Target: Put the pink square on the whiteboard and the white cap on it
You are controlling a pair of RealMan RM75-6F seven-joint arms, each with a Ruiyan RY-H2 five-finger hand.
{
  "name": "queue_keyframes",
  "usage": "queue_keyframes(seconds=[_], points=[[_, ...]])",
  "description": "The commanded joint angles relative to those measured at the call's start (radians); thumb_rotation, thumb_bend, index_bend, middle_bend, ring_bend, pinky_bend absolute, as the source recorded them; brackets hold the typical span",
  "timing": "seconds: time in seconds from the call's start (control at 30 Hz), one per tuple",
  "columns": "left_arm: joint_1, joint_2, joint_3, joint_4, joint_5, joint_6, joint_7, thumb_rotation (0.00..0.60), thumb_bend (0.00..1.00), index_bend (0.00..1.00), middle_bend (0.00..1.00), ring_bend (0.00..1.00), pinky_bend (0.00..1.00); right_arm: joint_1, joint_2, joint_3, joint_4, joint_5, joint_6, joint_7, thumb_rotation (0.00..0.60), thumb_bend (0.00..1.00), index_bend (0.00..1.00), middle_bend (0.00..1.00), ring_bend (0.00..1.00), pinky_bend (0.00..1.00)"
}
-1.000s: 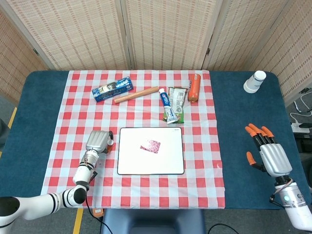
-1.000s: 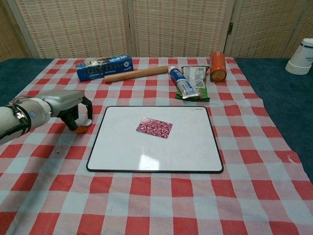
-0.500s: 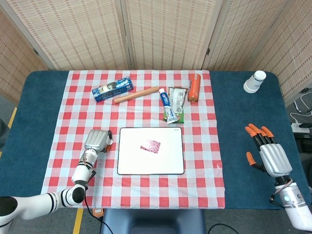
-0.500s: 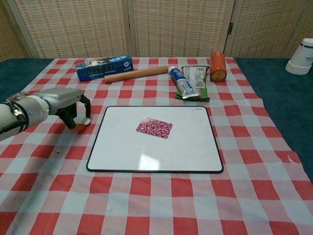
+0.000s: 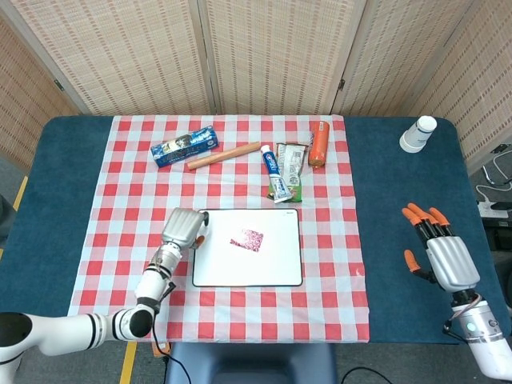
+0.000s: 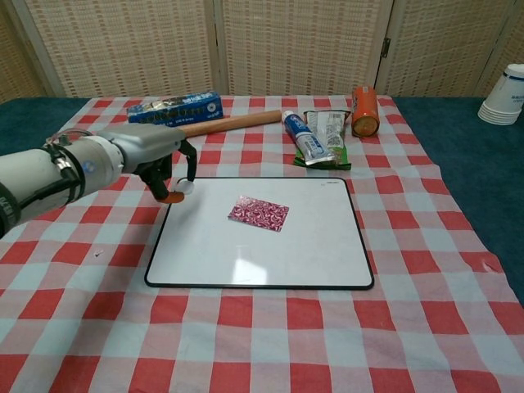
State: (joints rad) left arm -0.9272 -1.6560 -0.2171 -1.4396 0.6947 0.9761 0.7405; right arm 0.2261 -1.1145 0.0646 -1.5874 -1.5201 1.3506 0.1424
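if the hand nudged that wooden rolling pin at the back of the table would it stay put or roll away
The rolling pin is a round stick lying flat on the checked cloth, so a sideways nudge would probably roll it. It looks stiff, likely solid wood, so it should not bend. The blue box lies close behind one end and might stop a roll that way.

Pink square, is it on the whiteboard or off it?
On it. The pink square lies flat inside the whiteboard, with bare white surface around it.

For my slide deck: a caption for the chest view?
Left hand carries small white cap to white rectangular whiteboard bearing pink patterned square.
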Motion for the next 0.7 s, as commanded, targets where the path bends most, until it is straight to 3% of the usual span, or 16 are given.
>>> queue_keyframes(seconds=[0.03,0.23,0.43,0.7], points=[[-0.066,-0.048,-0.025,-0.032,-0.034,0.019,0.075,0.600,0.36,0.47,1.00,1.00,1.00,-0.003,0.004,-0.003,0.003,-0.007,0.006,0.013,0.600,0.44,0.00,0.00,0.00,0.00],[-0.182,-0.142,-0.065,-0.031,-0.086,0.022,0.176,0.600,0.36,0.47,1.00,1.00,1.00,-0.011,0.015,-0.003,0.013,-0.017,0.024,0.056,0.600,0.44,0.00,0.00,0.00,0.00],[-0.268,-0.234,-0.080,0.065,-0.142,-0.012,0.216,0.600,0.36,0.47,1.00,1.00,1.00,-0.020,0.022,-0.007,0.021,-0.032,0.043,0.087,0.600,0.44,0.00,0.00,0.00,0.00],[-0.297,-0.251,-0.083,0.172,-0.165,-0.066,0.186,0.600,0.36,0.47,1.00,1.00,1.00,-0.022,0.020,-0.005,0.035,-0.026,0.044,0.102,0.600,0.44,0.00,0.00,0.00,0.00]])
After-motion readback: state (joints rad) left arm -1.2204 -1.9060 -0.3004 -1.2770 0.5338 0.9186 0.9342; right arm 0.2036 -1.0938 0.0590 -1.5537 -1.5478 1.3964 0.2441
